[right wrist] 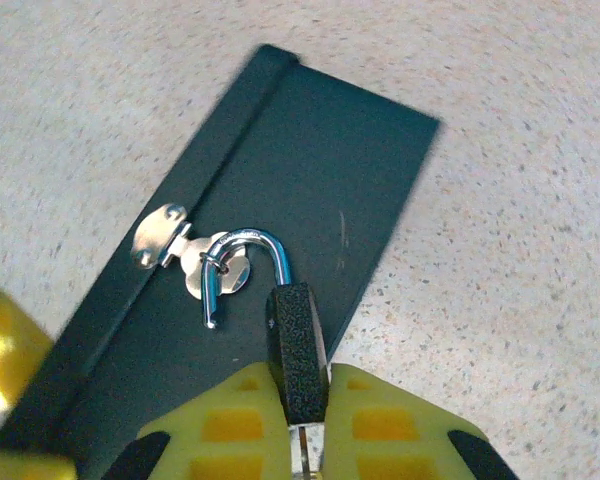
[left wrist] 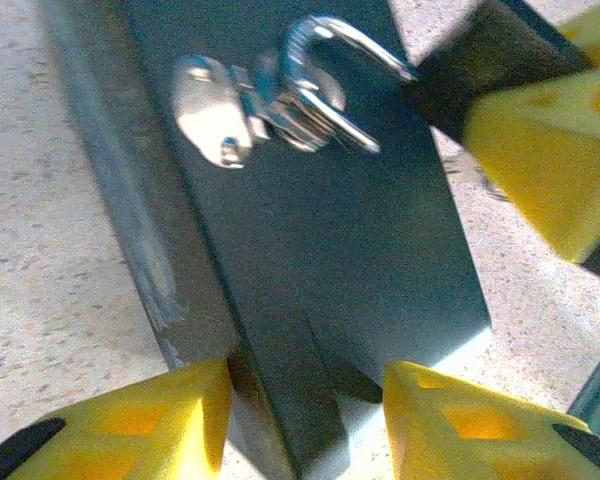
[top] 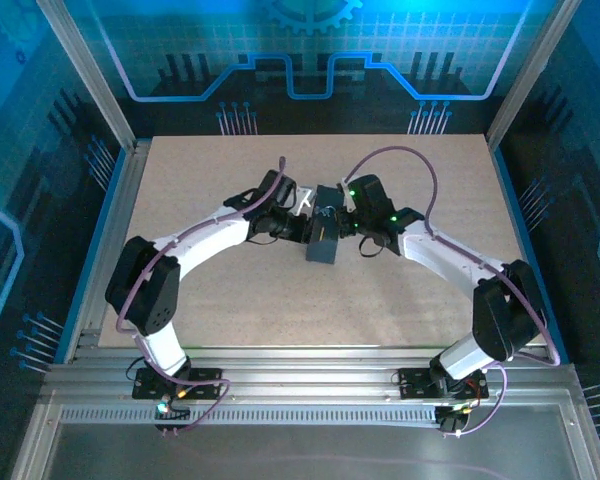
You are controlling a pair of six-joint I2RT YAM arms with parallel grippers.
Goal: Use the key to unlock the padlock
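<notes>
Top view: the dark blue rectangular metal tin (top: 321,248) sits mid-way across the pale speckled tabletop (top: 230,300). The left gripper (top: 302,226) is against the tin's left side and the right gripper (top: 346,212) against its right. It's too small here to read the jaws.

Left wrist: the yellow fingertips (left wrist: 130,425) are spread, one on either side of the tin's near end. We can't tell whether the pads actually bear on its walls. On the tin's lid are a silver hasp plate (left wrist: 208,115) and a bright steel shackle (left wrist: 330,90) through its staple.

Right wrist: the yellow pads (right wrist: 230,420) are pressed together on the body of the black textured padlock (right wrist: 298,345), just over the tin's long edge. One shackle leg is seated in the body. The other ends free, hooked through the staple, so we judge the lock already sprung. A pale metal sliver (right wrist: 302,452) shows under the body between the pads. It may be the key's tip, but we can't confirm that.

To do this step well:
- Left clamps the tin square so it can't skid.
- Right pulls along the shackle's axis, with no side twist against the staple.
- Check the free leg is fully out before calling it unlocked.
</notes>
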